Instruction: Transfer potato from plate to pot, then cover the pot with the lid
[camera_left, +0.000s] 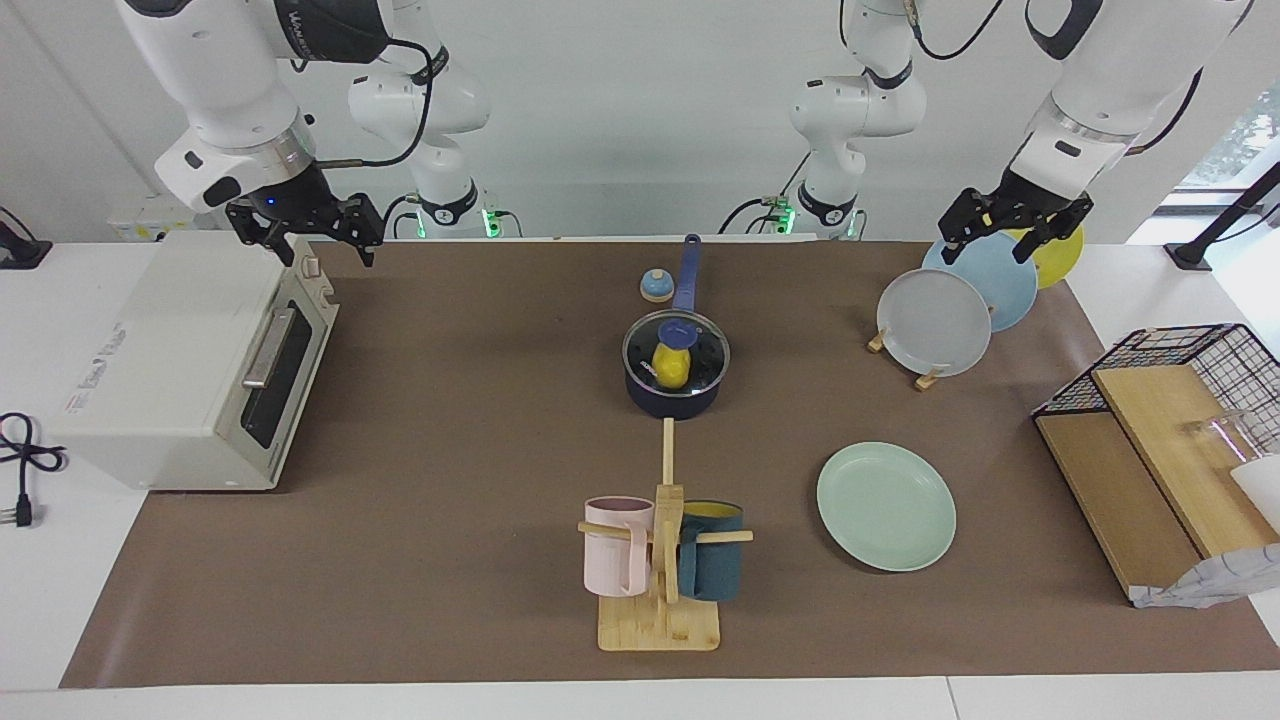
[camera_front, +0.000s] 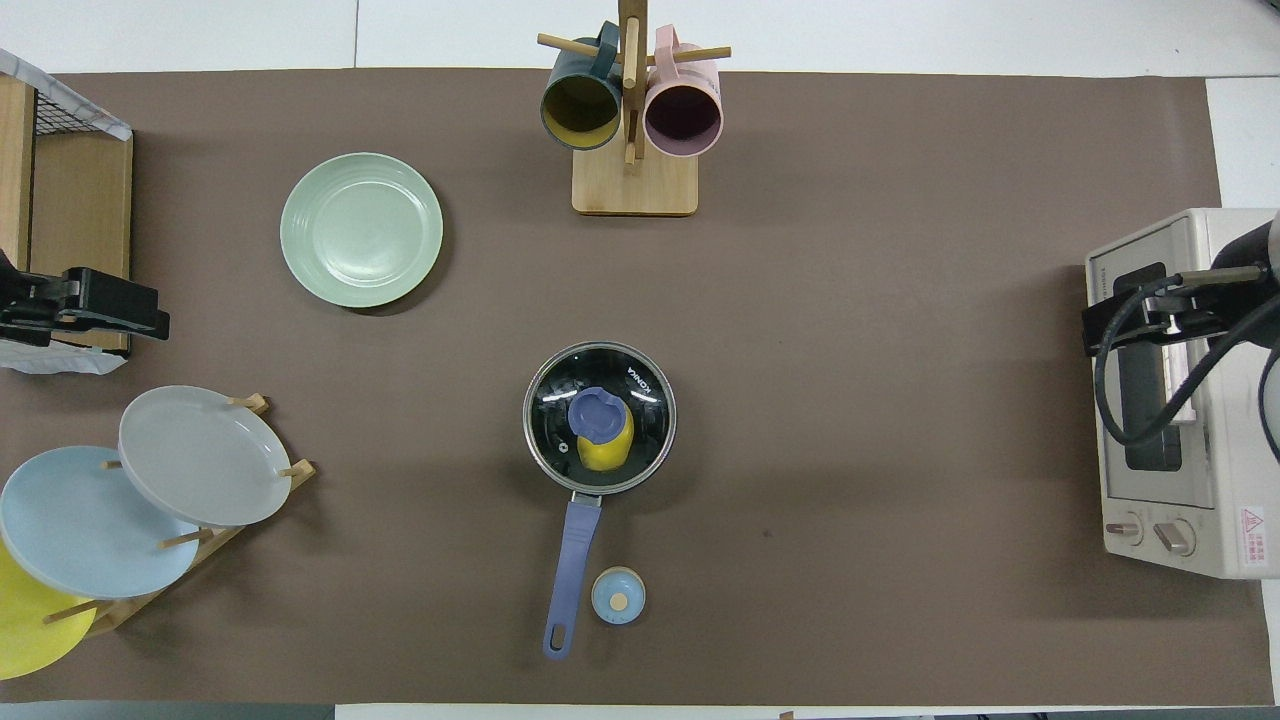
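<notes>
**Lid on pot, potato inside, both arms raised clear**

Surface: white table (camera_left: 1000, 700) w/ brown mat (camera_left: 450, 420) over most of it; white wall at the robots' end, window at the left arm's end.

Toaster oven (camera_left: 190, 370) under the right gripper (camera_left: 305, 232), which hangs at its door side, about midway along, fingers spread, holding nothing. Wire basket w/ wood boards (camera_left: 1160, 450) at the left arm's end. Plate rack w/ grey, light blue & yellow plates (camera_left: 935, 322) beside the left gripper (camera_left: 1012, 225), fingers apart, empty.

Mug tree (camera_left: 660, 560) w/ pink & dark teal mugs, well apart from both grippers, mid-table, farther from robots than the pot.

Plate (camera_left: 886, 506): bare, flat on mat, well away from the left gripper, farther from robots than the rack.

Pot (camera_left: 672, 395): mid-table between the two grippers, well apart from both; handle points toward robots. Lid (camera_left: 700, 350) sits on its rim. Potato (camera_left: 670, 368) inside, seen thru the glass.

Small bell (camera_left: 656, 286) just beside the handle.
</notes>
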